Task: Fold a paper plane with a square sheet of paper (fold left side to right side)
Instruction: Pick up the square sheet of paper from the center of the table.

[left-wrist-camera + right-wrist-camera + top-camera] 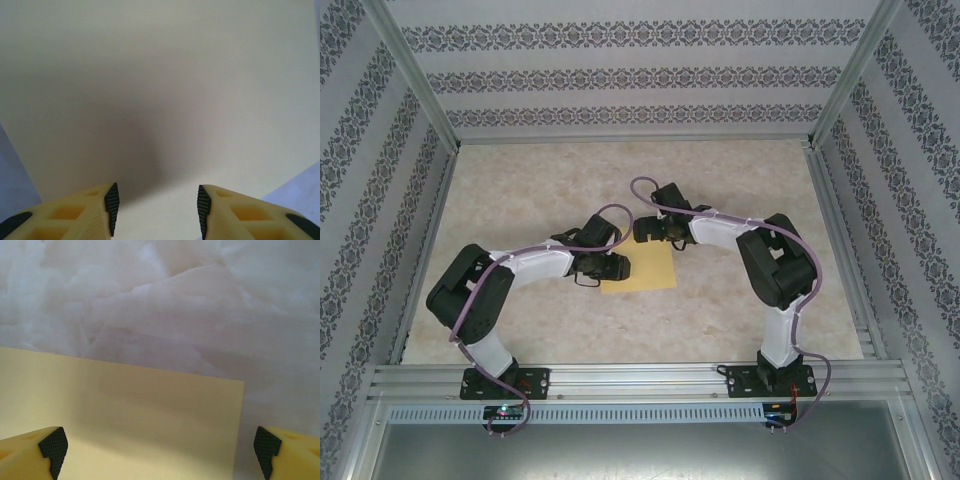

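Observation:
The square sheet of paper (648, 272) lies flat on the marbled table (740, 180), bright yellow and unmarked. My left gripper (618, 268) sits at the sheet's left edge. In the left wrist view the paper (160, 100) spreads close under the left gripper (156, 210), which is open with a clear gap between its ribbed pads (112, 205). My right gripper (645, 230) hovers at the sheet's far edge. The right wrist view has the right gripper (160, 452) wide open over a corner of the paper (125, 410), with nothing between its jaws.
Patterned walls (620, 75) enclose the table on three sides. An aluminium rail (640, 385) carrying both arm bases runs along the near edge. Bare marbled surface (175, 300) extends beyond the paper's far edge and to both sides.

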Tool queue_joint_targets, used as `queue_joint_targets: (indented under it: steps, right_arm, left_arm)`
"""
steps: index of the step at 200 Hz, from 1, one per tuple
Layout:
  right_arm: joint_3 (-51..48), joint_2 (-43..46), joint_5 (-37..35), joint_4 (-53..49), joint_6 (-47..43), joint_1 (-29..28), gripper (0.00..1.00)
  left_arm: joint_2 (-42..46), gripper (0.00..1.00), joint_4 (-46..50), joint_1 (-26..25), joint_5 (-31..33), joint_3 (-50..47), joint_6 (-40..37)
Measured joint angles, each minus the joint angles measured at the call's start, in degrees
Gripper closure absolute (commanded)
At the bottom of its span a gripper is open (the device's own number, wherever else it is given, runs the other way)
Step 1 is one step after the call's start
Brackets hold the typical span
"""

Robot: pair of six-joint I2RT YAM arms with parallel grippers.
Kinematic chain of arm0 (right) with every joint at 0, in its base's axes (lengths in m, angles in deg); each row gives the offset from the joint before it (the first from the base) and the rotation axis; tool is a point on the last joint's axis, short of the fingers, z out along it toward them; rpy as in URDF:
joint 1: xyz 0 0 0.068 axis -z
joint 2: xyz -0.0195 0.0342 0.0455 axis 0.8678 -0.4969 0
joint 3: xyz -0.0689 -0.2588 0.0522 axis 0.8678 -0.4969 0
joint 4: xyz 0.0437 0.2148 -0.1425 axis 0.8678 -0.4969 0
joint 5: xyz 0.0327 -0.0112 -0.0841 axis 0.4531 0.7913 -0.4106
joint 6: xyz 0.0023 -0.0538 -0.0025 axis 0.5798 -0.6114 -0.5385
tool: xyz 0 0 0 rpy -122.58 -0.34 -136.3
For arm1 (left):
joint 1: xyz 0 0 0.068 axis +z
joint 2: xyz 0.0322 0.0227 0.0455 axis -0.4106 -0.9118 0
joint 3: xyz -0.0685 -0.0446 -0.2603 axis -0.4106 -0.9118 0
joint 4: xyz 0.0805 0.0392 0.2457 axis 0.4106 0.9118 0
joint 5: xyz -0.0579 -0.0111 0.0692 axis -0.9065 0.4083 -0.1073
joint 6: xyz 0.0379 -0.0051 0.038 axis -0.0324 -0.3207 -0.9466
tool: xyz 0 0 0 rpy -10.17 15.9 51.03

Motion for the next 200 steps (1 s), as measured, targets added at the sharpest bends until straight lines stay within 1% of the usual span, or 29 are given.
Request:
queue_joint_targets:
  steps: [59,97,112,134,158,172,200]
  right_arm:
    - [0.46,-0.57,0.37,-0.63,0.17,-0.96,0.02]
    - [-0.59,0.11,0.61,-0.17,0.24,-2.45,0.06]
    - [-1.90,1.14,1.25,-0.20,0.39,-3.72,0.11]
    - [-3.17,2.16,1.97,-0.70,0.63,-5.51,0.21]
    - [-3.87,2.73,2.93,-1.16,0.59,-5.88,0.33]
    - [-4.00,2.91,3.56,-1.55,0.42,-5.86,0.41]
    - [-4.68,3.69,5.77,-2.54,0.28,-5.99,0.52]
  left_arm:
    - [-0.42,0.60,-1.36,0.02,0.07,-0.61,0.17]
    - [-0.52,0.63,-1.64,0.07,0.07,-0.70,0.20]
    - [-0.52,0.64,-1.77,0.07,0.07,-0.70,0.20]
    - [-0.52,0.64,-1.81,0.07,0.07,-0.76,0.20]
    - [-0.48,0.64,-2.21,0.07,0.07,-1.03,0.17]
    - [-0.20,0.62,-2.21,0.11,0.07,-1.14,0.17]
    - [1.79,0.57,-2.14,0.39,0.00,-2.05,0.13]
